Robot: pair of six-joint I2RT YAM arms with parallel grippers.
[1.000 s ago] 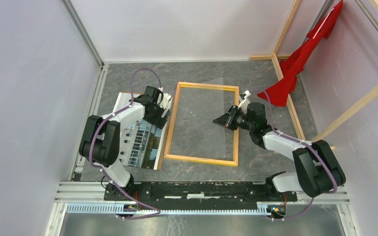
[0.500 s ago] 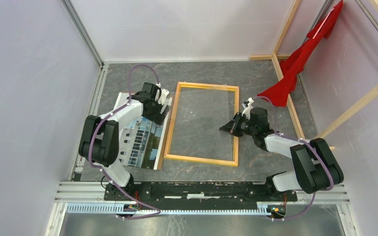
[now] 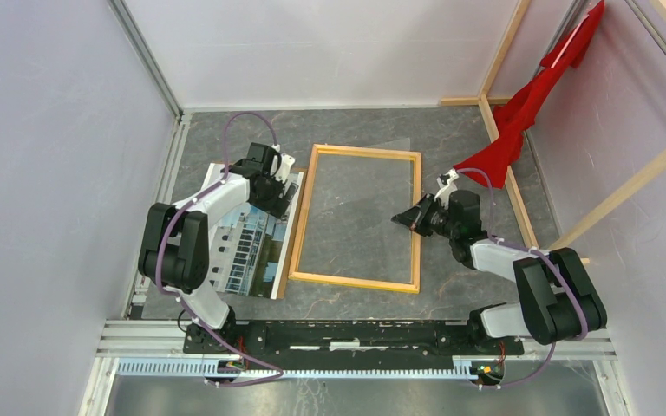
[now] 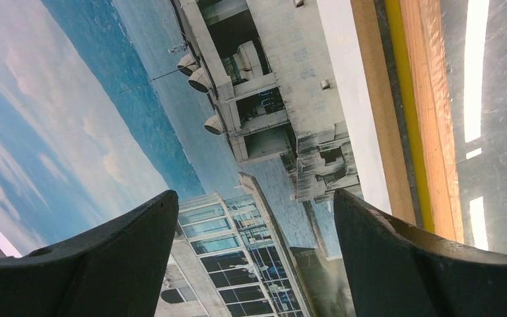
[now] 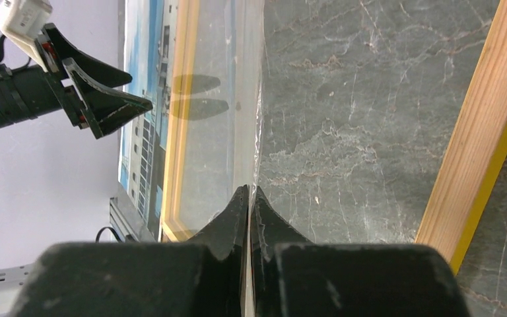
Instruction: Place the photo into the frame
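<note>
The glossy photo (image 3: 243,247) is lying print-up beside the wood-railed frame (image 3: 355,282). The left gripper (image 4: 254,198) is hovering spread, and the right gripper (image 5: 249,191) is pinching a clear sheet (image 5: 224,132).

The frame (image 3: 355,282) lies flat mid-table (image 3: 451,130), its long sides running away from the arms. The photo (image 3: 241,247) lies flat just left of it, right edge against the frame's left rail, with the left gripper (image 3: 275,198) over its far end. A clear sheet (image 5: 228,132) slants above the frame's opening, its right edge in the right gripper (image 3: 401,217), which reaches in over the right rail. Wooden beams (image 3: 520,208) and a cloth (image 3: 507,143) stand far right.
</note>
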